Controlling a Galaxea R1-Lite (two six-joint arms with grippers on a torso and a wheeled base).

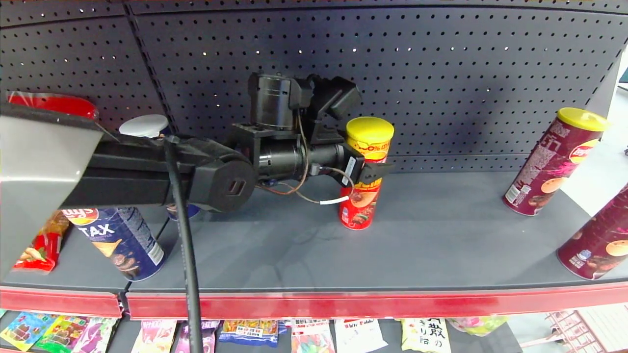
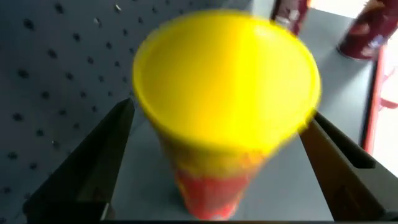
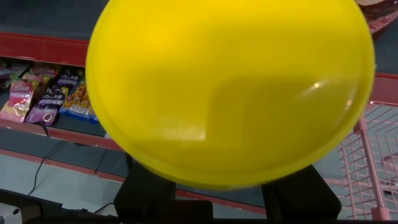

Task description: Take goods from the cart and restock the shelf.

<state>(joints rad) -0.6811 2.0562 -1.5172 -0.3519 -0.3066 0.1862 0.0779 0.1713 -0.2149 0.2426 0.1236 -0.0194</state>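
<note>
- Head view: my left gripper (image 1: 375, 171) straddles the tall red cardboard crisp can with a yellow plastic lid (image 1: 369, 130). The can stands upright on the grey metal shelf board (image 1: 441, 235), near the perforated back panel (image 1: 441, 73). The can is tall and narrow, so if I pull back off-line a finger may catch its side and topple it.
- Head view: the two maroon crisp cans with yellow lids (image 1: 554, 162) stand well apart to the right, so a fallen can would more likely roll towards the red front edge (image 1: 343, 304).
- Left wrist view: my jaws are spread wide, with a gap showing on each side of the can body. I judge it released, though a crooked retreat could drag one finger (image 2: 93, 168) across the lid.
- Right wrist view: my right gripper (image 3: 221, 196) carries a second can, whose round yellow lid (image 3: 230, 87) hides where the fingers meet it. It hangs over the lower shelf of snack packets (image 3: 37, 93), beside the pink wire cart (image 3: 373, 162). I judge it clamped, but a loose grip would drop it.
</note>
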